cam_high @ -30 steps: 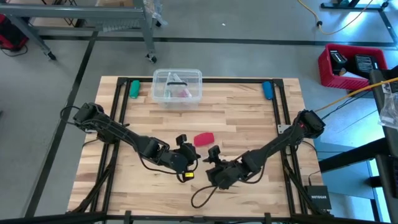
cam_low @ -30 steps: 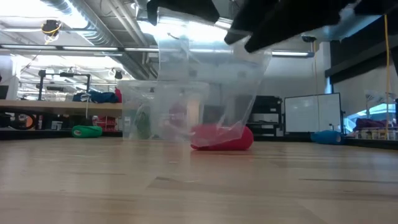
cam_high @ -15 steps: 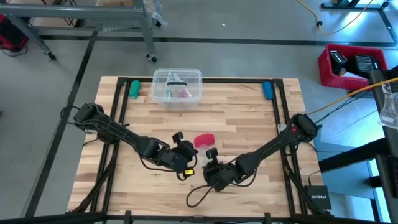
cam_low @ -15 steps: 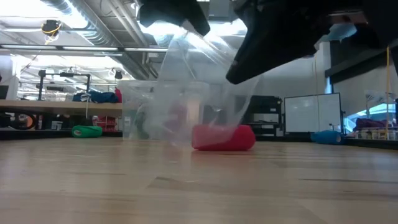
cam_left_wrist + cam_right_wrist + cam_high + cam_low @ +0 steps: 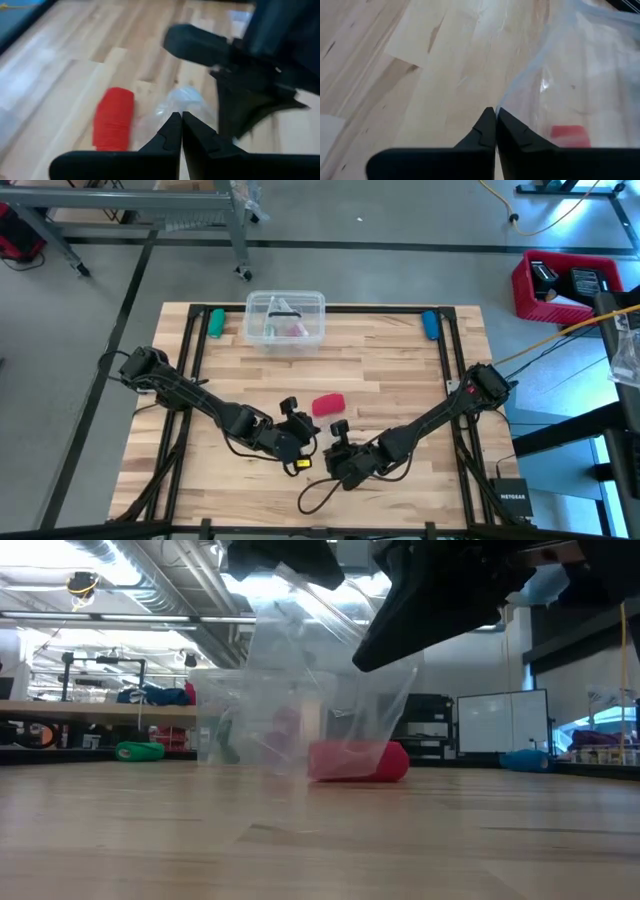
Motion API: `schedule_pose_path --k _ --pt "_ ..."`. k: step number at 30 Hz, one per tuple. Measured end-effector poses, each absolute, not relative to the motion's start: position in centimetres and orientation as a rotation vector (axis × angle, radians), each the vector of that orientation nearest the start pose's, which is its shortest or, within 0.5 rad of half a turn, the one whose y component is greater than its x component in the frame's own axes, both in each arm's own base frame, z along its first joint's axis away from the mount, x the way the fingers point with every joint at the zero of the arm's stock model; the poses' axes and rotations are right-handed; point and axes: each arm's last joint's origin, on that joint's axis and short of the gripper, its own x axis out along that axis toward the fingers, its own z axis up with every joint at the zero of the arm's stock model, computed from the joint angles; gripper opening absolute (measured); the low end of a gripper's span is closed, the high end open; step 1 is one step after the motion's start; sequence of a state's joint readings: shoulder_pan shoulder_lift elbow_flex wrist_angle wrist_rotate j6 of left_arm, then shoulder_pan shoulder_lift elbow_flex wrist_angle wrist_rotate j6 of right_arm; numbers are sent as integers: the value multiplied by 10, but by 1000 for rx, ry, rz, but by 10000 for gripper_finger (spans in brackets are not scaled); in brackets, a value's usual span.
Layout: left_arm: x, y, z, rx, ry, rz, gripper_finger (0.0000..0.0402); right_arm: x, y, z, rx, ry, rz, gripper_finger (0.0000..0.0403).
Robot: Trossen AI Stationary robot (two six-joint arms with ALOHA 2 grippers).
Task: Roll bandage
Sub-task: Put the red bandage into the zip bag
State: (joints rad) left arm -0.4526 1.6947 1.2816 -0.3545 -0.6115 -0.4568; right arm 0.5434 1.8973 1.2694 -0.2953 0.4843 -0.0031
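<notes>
Wrapper pinched between two arms, roll lying loose beneath

Wooden slats of the table (image 5: 400,370) carry a clear plastic box (image 5: 286,317) at the far edge, with a green object (image 5: 216,323) and a blue one (image 5: 430,324) near the far corners. Close to the middle lies the bandage (image 5: 328,404), a small, plump red-pink cloth roll on its side, wound tight with no loose tail visible. Just in front of it the left gripper (image 5: 177,131) has its fingers pressed together on the crumpled clear wrapper (image 5: 320,690), and the right gripper (image 5: 493,123) is likewise clamped on another edge of the same film. In the low view the wrapper hangs between the arms with its lower part beside the roll; whether it touches the roll I cannot tell.

The likely trouble is the thin film: if the arms pull apart unevenly it could tear or slip from one pinch. A swinging wrapper might also nudge the round roll and send it rolling away
</notes>
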Motion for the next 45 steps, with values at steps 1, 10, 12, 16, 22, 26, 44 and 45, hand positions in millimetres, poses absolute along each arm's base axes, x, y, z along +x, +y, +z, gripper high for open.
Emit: schedule_pose_path --k 1,10,12,16,22,26,44,45 --pt "337 -146 258 -48 615 279 0 345 192 184 -457 804 56 5" --pt "338 -144 258 -28 632 248 35 345 193 184 -447 802 52 4" --pt "338 -144 258 -16 633 244 59 345 193 184 -446 802 52 4" --pt "338 -141 261 -2 631 242 110 345 193 184 -441 794 52 3" --pt "328 -144 277 11 595 208 150 345 193 184 -428 795 45 3" --pt "324 -150 281 -12 578 191 150 345 193 184 -428 795 45 3" --pt "337 -172 246 49 612 187 139 345 192 184 -428 795 44 5" --pt "338 -173 244 46 615 190 139 345 192 184 -428 795 44 5"
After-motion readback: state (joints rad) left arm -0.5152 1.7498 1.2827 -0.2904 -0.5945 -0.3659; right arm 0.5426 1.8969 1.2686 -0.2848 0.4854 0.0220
